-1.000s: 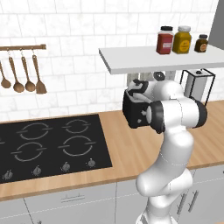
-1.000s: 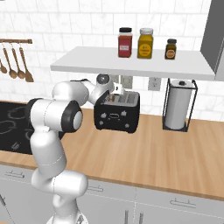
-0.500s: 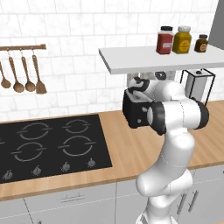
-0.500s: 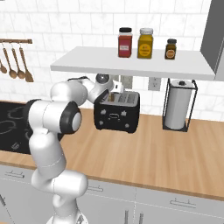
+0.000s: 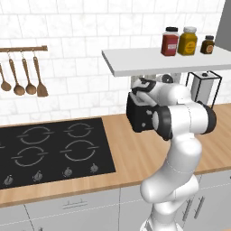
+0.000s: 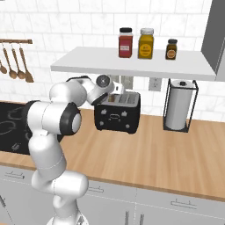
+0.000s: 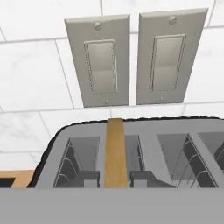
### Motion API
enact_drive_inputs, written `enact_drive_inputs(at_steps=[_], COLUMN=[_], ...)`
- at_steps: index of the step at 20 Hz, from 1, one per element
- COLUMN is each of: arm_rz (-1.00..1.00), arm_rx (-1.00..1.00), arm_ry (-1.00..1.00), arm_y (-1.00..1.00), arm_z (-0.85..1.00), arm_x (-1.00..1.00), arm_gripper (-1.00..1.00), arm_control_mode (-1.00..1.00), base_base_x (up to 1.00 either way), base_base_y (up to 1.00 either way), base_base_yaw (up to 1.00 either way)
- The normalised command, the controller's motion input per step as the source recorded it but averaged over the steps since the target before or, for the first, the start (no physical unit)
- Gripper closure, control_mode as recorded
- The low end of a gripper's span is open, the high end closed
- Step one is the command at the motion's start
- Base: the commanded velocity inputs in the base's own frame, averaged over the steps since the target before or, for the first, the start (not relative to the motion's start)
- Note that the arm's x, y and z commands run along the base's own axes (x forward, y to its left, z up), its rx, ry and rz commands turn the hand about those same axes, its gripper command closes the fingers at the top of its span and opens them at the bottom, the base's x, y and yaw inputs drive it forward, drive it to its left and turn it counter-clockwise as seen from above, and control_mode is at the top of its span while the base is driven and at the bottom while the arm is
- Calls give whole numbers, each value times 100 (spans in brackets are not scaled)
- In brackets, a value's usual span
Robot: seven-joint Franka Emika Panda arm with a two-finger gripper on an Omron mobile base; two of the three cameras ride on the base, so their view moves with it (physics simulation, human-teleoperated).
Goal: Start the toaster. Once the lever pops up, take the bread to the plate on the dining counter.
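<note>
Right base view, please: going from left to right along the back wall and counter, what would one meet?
Hanging spoons → hob → toaster → wall socket → paper towel roll.

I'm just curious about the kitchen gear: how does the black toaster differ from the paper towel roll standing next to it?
The toaster is black, boxy and low; the paper towel roll is white, round and stands tall. The toaster sits straight on the counter, while the roll stands inside a thin black wire holder. The toaster's top has open slots, one holding bread; the roll is solid. Both stand on the wood counter under the shelf.
</note>
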Motion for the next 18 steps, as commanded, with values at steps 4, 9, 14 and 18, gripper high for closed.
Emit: enact_drive_inputs(at_steps=[4, 9, 14, 18], arm_rz=[0, 0, 0, 0], arm_rx=[0, -1, -8, -8], arm_ry=[-6, -4, -1, 0], arm_y=[0, 0, 7, 7], arm_z=[16, 35, 25, 18], arm_x=[0, 0, -10, -12], arm_gripper=[100, 100, 100, 100], arm_control_mode=[-100, -100, -100, -100], base_base_x=[0, 0, 0, 0], base_base_y=[0, 0, 0, 0], base_base_yaw=[0, 0, 0, 0])
